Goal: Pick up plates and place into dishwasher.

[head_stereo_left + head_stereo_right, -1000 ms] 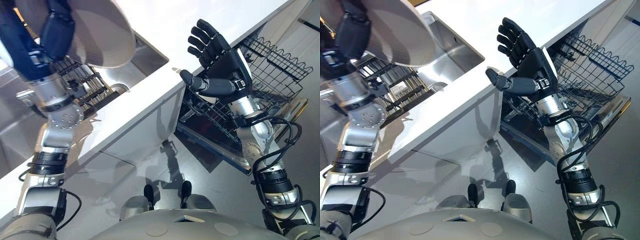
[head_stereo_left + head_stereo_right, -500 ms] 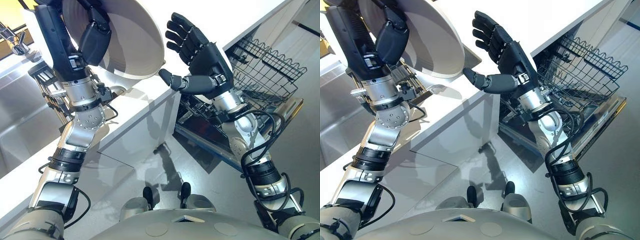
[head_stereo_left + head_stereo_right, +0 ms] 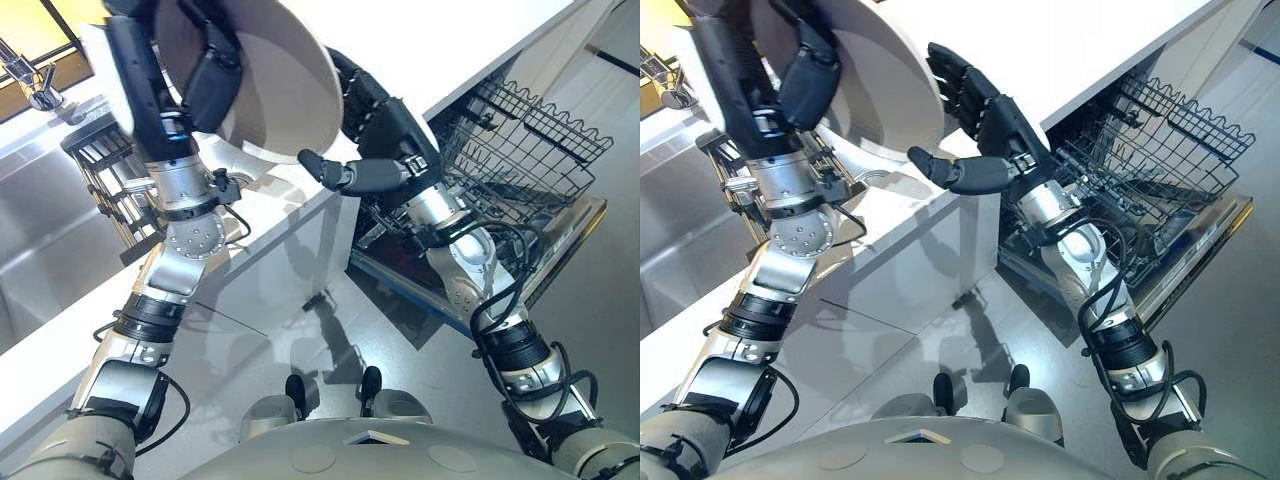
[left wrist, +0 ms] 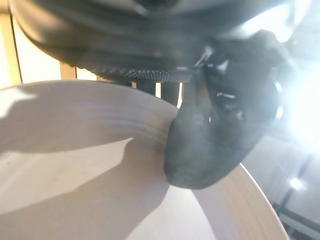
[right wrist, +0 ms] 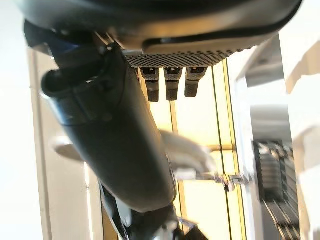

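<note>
At upper left my left hand [image 3: 215,85] grips the white plate [image 3: 285,85], thumb pressed on its face, above the white table [image 3: 420,40]. Just right, my right hand [image 3: 990,125] spreads released fingers [image 3: 955,80] beside the rim. The dishwasher rack [image 3: 520,140] sits right.

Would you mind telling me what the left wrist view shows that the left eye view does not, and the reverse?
The left wrist view shows close up the left hand's thumb pressed on the white plate's inner face. The left eye view alone shows the right hand, open beside the plate, the dishwasher rack, the white counter and the sink. Both share the plate and the left hand gripping it.
</note>
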Controlling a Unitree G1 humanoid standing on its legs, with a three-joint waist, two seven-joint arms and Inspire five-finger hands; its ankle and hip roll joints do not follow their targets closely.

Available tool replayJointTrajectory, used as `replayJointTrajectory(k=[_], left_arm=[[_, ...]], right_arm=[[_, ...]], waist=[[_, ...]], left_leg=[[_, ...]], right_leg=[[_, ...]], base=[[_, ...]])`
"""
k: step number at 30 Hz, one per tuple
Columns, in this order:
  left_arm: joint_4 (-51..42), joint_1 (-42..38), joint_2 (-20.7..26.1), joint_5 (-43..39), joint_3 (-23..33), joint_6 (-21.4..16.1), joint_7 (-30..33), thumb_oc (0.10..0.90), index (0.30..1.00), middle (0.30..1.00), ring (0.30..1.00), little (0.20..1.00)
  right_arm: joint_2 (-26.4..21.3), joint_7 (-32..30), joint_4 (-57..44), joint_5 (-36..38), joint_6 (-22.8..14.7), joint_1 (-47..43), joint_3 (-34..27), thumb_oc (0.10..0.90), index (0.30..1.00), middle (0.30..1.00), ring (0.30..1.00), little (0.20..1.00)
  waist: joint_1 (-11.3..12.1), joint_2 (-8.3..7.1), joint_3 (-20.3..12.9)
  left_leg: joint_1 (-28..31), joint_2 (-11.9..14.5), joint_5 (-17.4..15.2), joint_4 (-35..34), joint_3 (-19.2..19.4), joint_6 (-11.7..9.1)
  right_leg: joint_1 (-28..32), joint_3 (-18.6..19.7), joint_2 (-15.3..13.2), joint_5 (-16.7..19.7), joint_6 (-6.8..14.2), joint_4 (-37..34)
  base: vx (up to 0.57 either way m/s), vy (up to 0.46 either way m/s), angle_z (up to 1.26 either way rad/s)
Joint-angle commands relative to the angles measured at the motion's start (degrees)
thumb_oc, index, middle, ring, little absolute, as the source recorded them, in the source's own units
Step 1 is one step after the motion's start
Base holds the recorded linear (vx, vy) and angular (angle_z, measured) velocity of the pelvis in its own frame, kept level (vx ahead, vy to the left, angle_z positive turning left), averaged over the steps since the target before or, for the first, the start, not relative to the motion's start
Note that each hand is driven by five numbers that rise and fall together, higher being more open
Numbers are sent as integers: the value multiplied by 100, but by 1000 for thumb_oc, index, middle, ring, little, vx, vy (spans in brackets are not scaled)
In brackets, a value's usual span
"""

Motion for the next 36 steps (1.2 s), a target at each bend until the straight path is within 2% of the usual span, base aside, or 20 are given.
replayJointTrajectory(k=[1, 8, 13, 19, 20, 21, 23, 28, 36], left_arm=[[371, -837, -51, 20, -226, -366, -51, 100, 300, 300, 300, 200], [687, -839, 45, 327, -282, -56, 212, 100, 300, 300, 300, 200], [815, -767, 185, 20, -120, -77, 138, 100, 300, 300, 300, 200], [866, -549, -60, -236, -181, -184, -213, 100, 300, 300, 300, 200], [874, -497, -104, -329, -192, -225, -277, 100, 300, 300, 300, 200], [873, -438, -170, -446, -197, -261, -371, 100, 300, 300, 300, 200], [851, -315, -298, -727, -220, -423, -682, 100, 300, 300, 300, 200], [553, -182, -556, -1485, -424, -1140, -1655, 100, 300, 300, 300, 200], [76, -357, -691, -2234, -792, -1374, -2822, 100, 300, 300, 300, 200]], right_arm=[[473, -93, -95, 309, -425, -698, -41, 800, 900, 900, 900, 900], [464, -287, -49, 235, -621, -710, -112, 800, 900, 900, 900, 900], [396, -278, -98, 342, -548, -674, -260, 800, 900, 900, 900, 900], [480, -412, -123, 333, -729, -585, -251, 800, 900, 900, 900, 900], [501, -422, -128, 315, -759, -554, -269, 690, 806, 806, 806, 790], [520, -425, -135, 318, -784, -527, -287, 100, 300, 300, 300, 200], [563, -454, -131, 301, -772, -480, -287, 100, 300, 300, 300, 200], [573, -627, -37, 270, -685, -410, -284, 100, 300, 300, 300, 200], [582, -895, 105, 445, -631, -352, -275, 100, 300, 300, 300, 200]], waist=[[89, -39, -864], [83, -49, -863], [67, -35, -866], [83, -10, -842], [88, -12, -842], [92, -16, -837], [101, -23, -842], [91, -23, -826], [37, -9, -807]], left_leg=[[-228, -217, -375, 119, 39, -11], [-198, -220, -372, 75, 57, 2], [-209, -210, -362, 94, 110, -12], [-213, -203, -355, 89, 114, -12], [-211, -208, -360, 92, 110, -9], [-206, -213, -368, 98, 103, -5], [-208, -220, -379, 110, 82, 0], [-207, -237, -414, 159, 22, 32], [-141, -258, -416, 69, 11, 70]], right_leg=[[-3, -115, 401, -1237, -81, 834], [12, -108, 419, -1211, -78, 778], [1, -110, 428, -1163, -72, 729], [31, -118, 425, -1157, -79, 686], [41, -124, 423, -1154, -78, 674], [44, -130, 419, -1148, -74, 667], [45, -124, 413, -1140, -70, 652], [27, -56, 407, -1147, -79, 687], [36, -25, 395, -1136, -50, 687]], base=[[0, 0, 0], [0, 0, 0], [0, 0, 0], [0, 0, 0], [0, 0, 0], [0, 0, 0], [0, 0, 0], [0, 0, 0], [0, 0, 0]])
